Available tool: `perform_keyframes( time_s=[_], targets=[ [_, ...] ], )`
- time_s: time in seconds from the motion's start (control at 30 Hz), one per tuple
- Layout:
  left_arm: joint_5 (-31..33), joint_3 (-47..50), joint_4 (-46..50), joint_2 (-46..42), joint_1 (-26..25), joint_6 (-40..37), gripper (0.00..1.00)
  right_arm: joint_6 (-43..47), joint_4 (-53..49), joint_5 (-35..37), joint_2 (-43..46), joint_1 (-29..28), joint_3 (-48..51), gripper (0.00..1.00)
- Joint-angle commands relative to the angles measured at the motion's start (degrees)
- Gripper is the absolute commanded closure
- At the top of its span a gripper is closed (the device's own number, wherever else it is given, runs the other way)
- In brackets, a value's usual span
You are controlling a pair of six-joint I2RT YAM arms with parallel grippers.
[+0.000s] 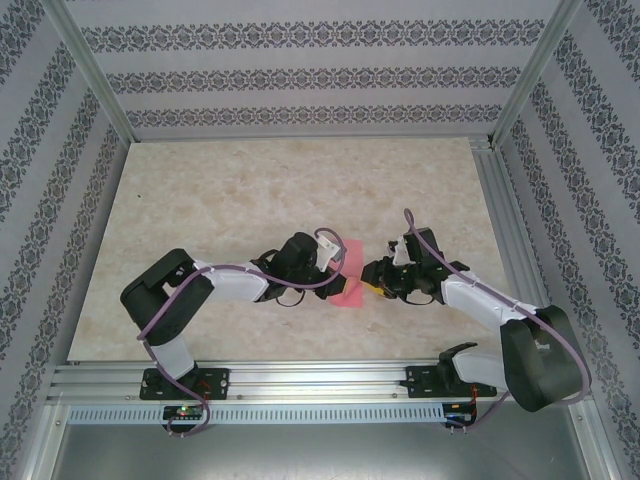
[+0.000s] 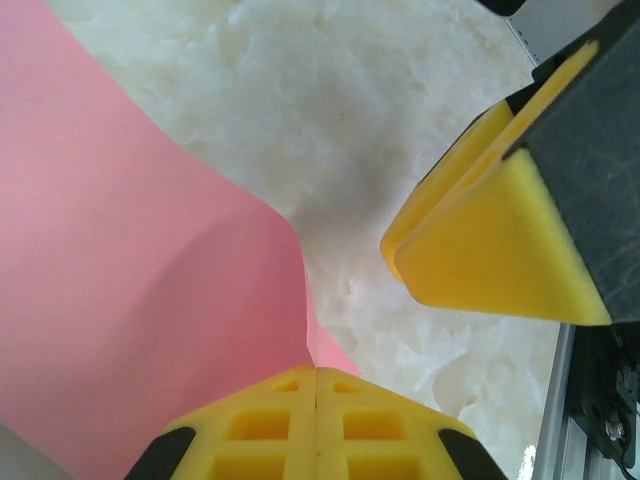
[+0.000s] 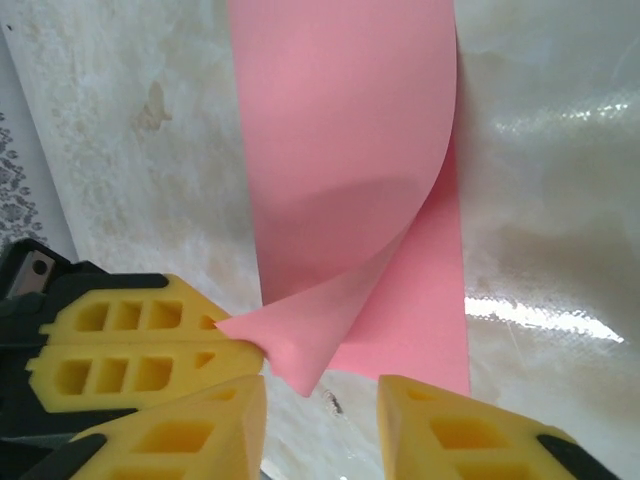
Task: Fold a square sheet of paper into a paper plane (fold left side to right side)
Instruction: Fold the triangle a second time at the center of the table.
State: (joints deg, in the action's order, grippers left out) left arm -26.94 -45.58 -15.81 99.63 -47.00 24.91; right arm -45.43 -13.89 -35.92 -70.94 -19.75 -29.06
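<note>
Work is done on the table (image 1: 250,190). The sheet of paper (image 3: 340,150) is laid flat on it between the two arms, just ahead of both sets of fingertips, with its left side raised and curled over toward the right. The fold is judged roughly half carried across, with no crease set. The left gripper (image 2: 315,385) is pressed together on the paper, with one corner (image 3: 240,338) pinched at its tips. The right gripper (image 3: 320,400) is held with jaws apart and nothing gripped, and the curled flap hangs just ahead of its gap. For a clean step, the pinched corner should be carried over and lowered onto the matching right-hand corner, with edges lined up before anything is pressed. The lower layer should be pinned by the free gripper so it is not dragged. The crease should be run only once the edges meet. Thin paper is easily skewed, and a slanted crease would be inherited by later folds.
</note>
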Motion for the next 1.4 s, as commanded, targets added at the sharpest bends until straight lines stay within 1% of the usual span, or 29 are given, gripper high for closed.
perform_keyframes(
  time_s=[0.0,0.1,0.2,0.47,0.63,0.97,1.37],
  targets=[
    [0.9,1.1,2.0,-2.5,1.1,-1.6,1.0,-1.0,2.1,-0.6,-1.0,-0.7,1.8,0.71],
    [1.2,1.6,3.3,-3.2,1.4,-1.9,1.0,-2.0,4.0,-0.1,-2.8,-2.4,1.7,0.76],
    [1.4,2.0,4.9,-4.0,1.8,-2.4,1.0,-2.3,4.7,0.6,-5.0,-4.0,0.9,0.78],
    [1.5,2.1,8.3,-4.4,2.7,-3.4,1.0,-2.7,4.1,3.3,-8.9,-6.2,-0.4,0.78],
    [2.3,1.8,9.3,-4.1,3.7,-3.8,1.0,-2.2,2.5,4.8,-10.0,-6.8,-1.1,0.78],
    [1.7,-0.1,9.5,-1.6,4.4,-4.6,1.0,-0.7,-0.7,7.0,-11.2,-7.1,-2.1,0.78],
    [2.1,-1.9,8.8,2.0,4.8,-5.0,1.0,0.1,-1.3,7.0,-12.2,-7.4,-2.8,0.78]
  ],
)
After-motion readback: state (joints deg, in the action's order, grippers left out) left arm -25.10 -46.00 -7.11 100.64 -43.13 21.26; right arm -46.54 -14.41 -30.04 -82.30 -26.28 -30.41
